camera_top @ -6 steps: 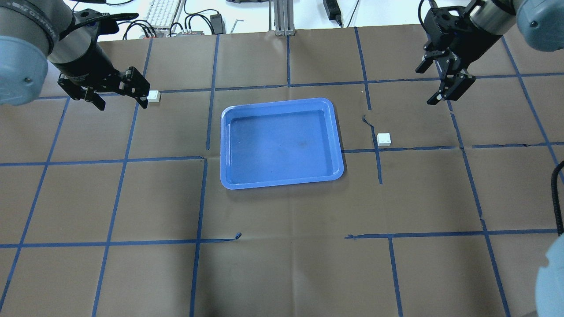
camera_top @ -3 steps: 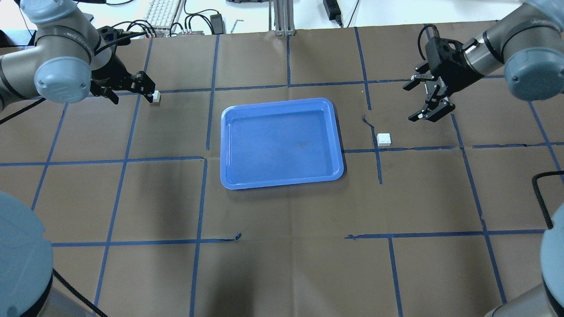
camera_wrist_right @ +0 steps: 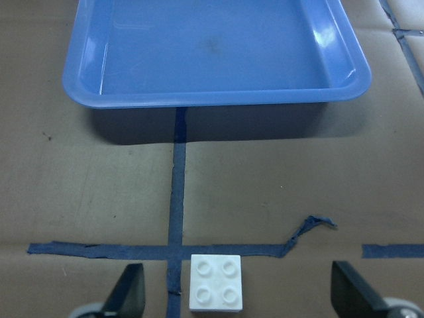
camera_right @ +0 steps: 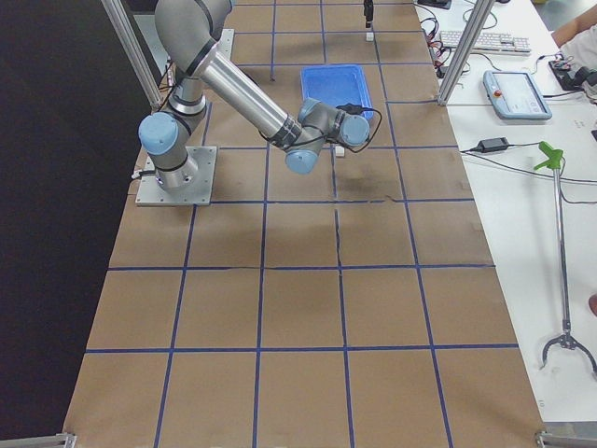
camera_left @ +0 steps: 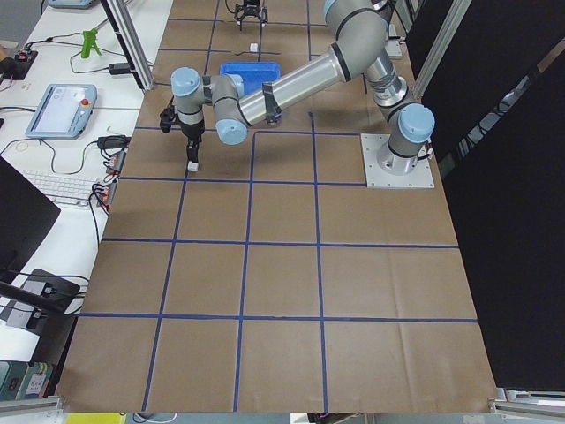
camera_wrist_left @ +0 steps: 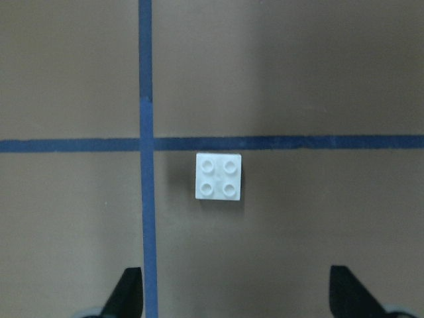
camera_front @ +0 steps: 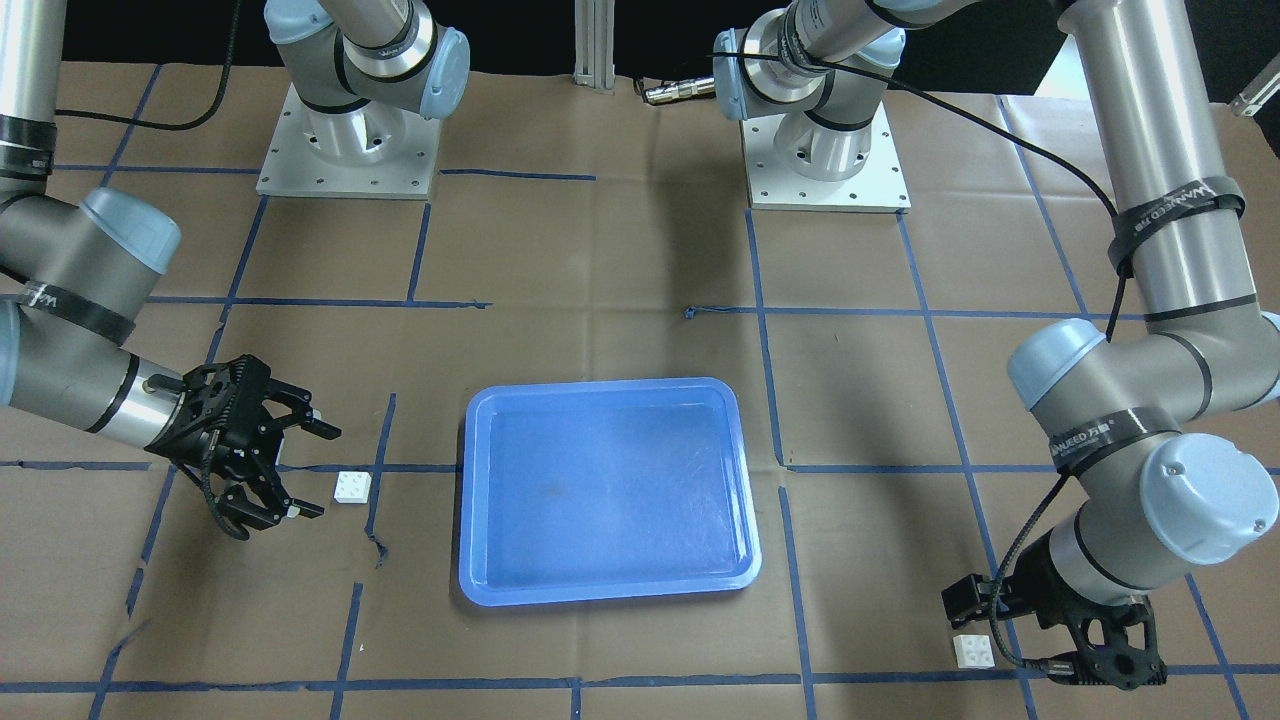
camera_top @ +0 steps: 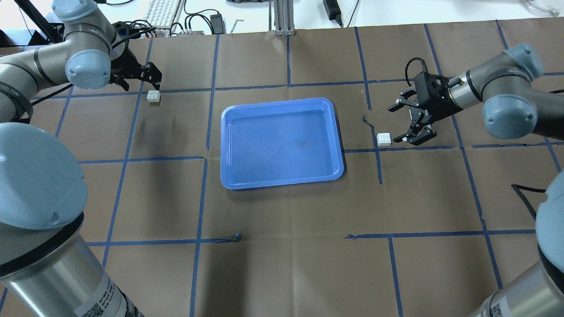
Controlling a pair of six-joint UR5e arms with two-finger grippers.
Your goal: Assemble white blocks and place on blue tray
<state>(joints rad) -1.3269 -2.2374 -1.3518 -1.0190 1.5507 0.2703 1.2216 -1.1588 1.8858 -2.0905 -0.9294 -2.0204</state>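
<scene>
Brown papered surface (camera_front: 600,250), blue tape grid. Front view: blue tray (camera_front: 600,386) central, holding nothing; right pincer (camera_front: 318,472) spread wide just beside one white block (camera_front: 352,487). Left wrist view: left pincer (camera_wrist_left: 235,281) agape over the other block (camera_wrist_left: 218,176). Both likely light, rigid, slick; pinch the flat side walls.

Even, fairly bright light from above casts soft, broad arm shadows across the brown table paper (camera_top: 282,264), pale glare streaks the rim of the blue tray (camera_wrist_right: 218,98) in the right wrist view, the white desk (camera_top: 387,11) beyond is washed out, and both wrist views look slightly soft.
</scene>
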